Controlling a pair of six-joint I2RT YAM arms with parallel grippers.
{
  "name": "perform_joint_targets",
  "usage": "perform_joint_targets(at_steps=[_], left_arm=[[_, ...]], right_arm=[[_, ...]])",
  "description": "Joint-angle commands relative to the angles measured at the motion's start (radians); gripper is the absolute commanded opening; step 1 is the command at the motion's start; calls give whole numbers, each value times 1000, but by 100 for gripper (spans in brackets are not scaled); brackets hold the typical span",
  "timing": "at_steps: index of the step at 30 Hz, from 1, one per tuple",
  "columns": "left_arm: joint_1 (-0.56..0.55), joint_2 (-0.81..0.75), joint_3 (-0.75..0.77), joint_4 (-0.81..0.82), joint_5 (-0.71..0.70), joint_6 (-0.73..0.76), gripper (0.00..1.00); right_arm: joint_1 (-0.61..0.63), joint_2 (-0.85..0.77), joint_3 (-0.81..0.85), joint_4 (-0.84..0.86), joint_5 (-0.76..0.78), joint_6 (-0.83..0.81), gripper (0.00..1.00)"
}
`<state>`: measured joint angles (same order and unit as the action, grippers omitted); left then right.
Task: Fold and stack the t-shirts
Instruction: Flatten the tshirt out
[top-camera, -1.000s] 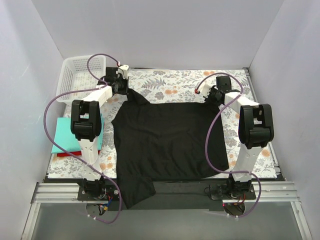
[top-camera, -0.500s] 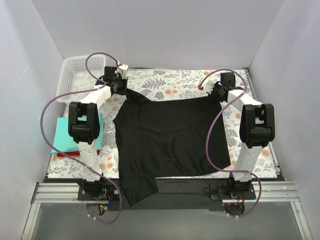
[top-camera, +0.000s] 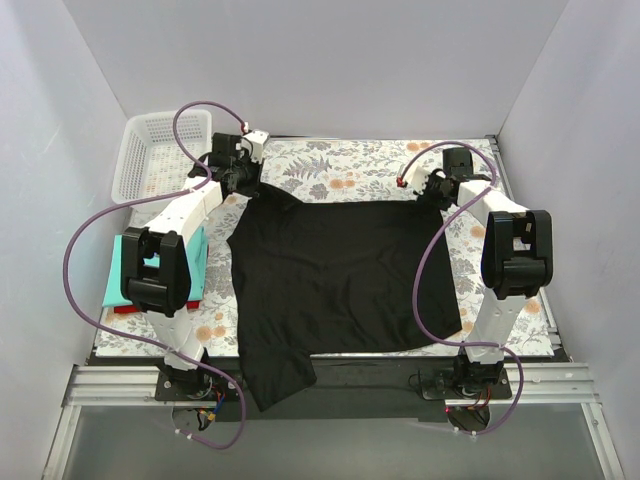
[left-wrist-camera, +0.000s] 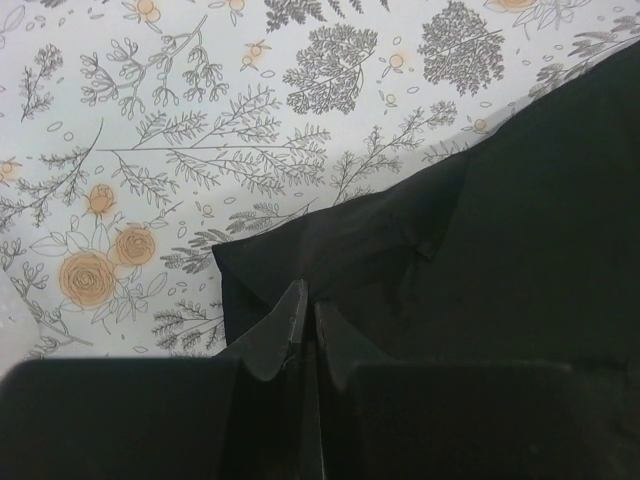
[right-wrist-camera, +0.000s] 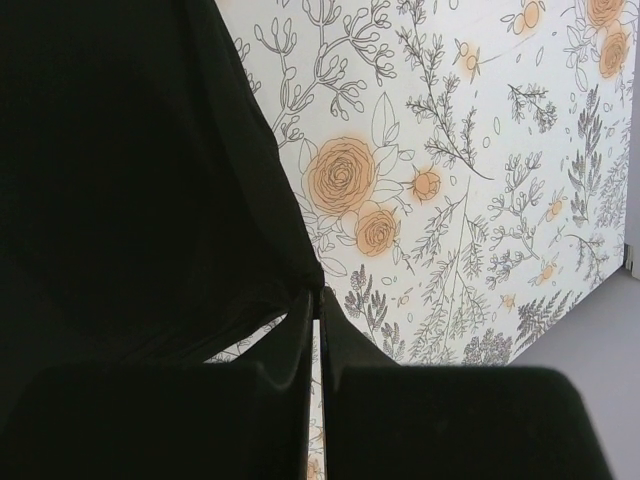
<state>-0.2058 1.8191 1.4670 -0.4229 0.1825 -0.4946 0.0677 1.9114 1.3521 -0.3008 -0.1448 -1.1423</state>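
Fabric slip was the risk: left end effector (left-wrist-camera: 305, 312) and right end effector (right-wrist-camera: 313, 305) each clamped a thin far corner of the black t-shirt (top-camera: 335, 270) — spread on the floral surface (top-camera: 340, 160). Uneven pulling could free one corner.

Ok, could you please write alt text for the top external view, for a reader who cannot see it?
A black t-shirt lies spread on a floral table, while the left hand and right hand each pinch a far corner. A white basket stands far left, with folded teal cloth nearer.
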Motion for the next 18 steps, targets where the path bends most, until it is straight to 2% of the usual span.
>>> perform_joint_targets(at_steps=[1, 8, 12, 18], left_arm=[[2, -30, -5, -48, -48, -5, 0], [2, -40, -17, -50, -66, -16, 0], [2, 2, -11, -33, -101, -16, 0], [3, 176, 169, 18, -172, -13, 0]], right_arm=[[-3, -43, 42, -34, -27, -27, 1], [-2, -52, 39, -46, -13, -50, 1], [-2, -6, 90, -46, 23, -21, 1], [-3, 132, 212, -35, 137, 61, 1]])
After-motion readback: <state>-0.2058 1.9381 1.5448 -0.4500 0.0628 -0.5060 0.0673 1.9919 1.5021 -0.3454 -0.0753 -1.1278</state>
